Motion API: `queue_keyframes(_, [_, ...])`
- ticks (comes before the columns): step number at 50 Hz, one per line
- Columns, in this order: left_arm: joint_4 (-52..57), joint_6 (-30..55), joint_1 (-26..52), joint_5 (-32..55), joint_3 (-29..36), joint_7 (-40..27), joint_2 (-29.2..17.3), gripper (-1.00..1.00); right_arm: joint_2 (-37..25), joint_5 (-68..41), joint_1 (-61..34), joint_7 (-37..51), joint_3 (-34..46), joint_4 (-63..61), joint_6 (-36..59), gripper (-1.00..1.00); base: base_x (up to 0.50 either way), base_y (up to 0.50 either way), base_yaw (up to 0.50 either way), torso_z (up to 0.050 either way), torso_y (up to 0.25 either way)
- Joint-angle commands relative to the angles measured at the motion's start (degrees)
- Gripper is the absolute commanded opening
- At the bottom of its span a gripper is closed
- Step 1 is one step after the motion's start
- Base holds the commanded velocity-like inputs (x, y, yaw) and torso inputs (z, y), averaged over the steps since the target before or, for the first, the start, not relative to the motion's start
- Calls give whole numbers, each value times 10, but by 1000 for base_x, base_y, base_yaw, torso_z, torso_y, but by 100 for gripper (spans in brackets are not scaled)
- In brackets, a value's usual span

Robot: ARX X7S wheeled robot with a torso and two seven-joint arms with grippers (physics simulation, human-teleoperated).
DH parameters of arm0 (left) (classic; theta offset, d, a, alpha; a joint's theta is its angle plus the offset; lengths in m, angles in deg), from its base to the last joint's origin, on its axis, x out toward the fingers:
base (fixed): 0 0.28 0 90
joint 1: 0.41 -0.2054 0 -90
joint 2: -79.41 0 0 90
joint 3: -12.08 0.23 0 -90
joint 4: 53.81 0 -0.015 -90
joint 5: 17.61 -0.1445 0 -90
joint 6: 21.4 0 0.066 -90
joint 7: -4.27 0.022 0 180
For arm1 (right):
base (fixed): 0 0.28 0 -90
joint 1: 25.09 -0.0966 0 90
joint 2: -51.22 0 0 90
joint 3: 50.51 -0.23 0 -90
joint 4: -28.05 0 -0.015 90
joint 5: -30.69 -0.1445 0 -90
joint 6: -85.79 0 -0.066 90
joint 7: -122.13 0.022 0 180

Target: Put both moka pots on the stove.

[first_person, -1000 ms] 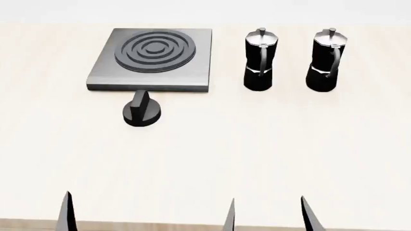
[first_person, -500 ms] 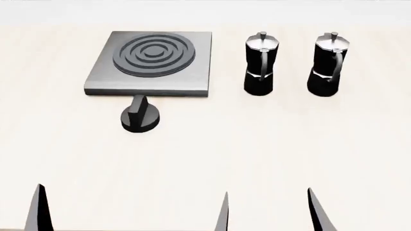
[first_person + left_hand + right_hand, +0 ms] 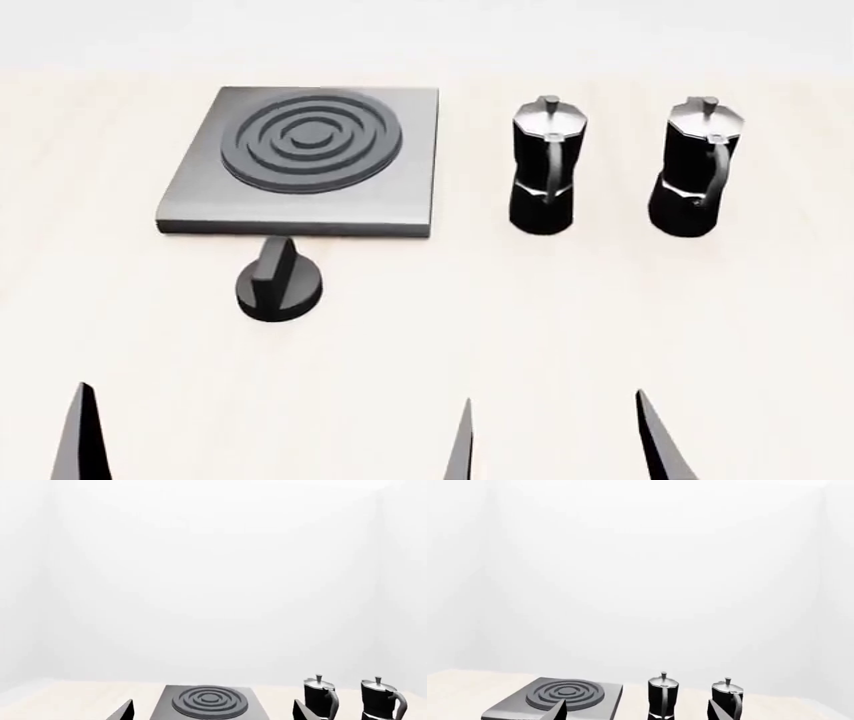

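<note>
Two black moka pots with silver lids stand upright on the light table to the right of the stove: the left pot [image 3: 543,165] and the right pot [image 3: 697,168]. The stove [image 3: 300,160] is a grey square plate with a ring burner and has nothing on it. My right gripper [image 3: 561,440] is open and empty at the near edge, well short of the pots. Only one left gripper fingertip [image 3: 83,430] shows there. In the left wrist view the left gripper [image 3: 212,712] is open, facing the stove [image 3: 208,701]. In the right wrist view the right gripper [image 3: 637,712] is open, facing the left pot [image 3: 662,695].
A squat black round knob [image 3: 278,282] sits on the table just in front of the stove's near edge. The right pot [image 3: 727,700] also shows in the right wrist view. A bare stretch of table lies between my grippers and the objects.
The stove, knob and pots sit lower and larger in the head view than before. The left fingertip shifted leftward a second ago; the gripper tips have barely moved since.
</note>
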Motion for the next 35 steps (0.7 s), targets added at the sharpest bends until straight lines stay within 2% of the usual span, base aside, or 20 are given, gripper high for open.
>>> queue_keyframes(1, [0,0,2,2,5,-7,-6,100,-5,-5,-3,6,3,-3,5,100,215,0,0,0,0])
queue_keyframes(35, [-3,-9,1,7,15,-24,-20,100,-19,-15,-6,24,11,9,-4,100,216,0,0,0,0])
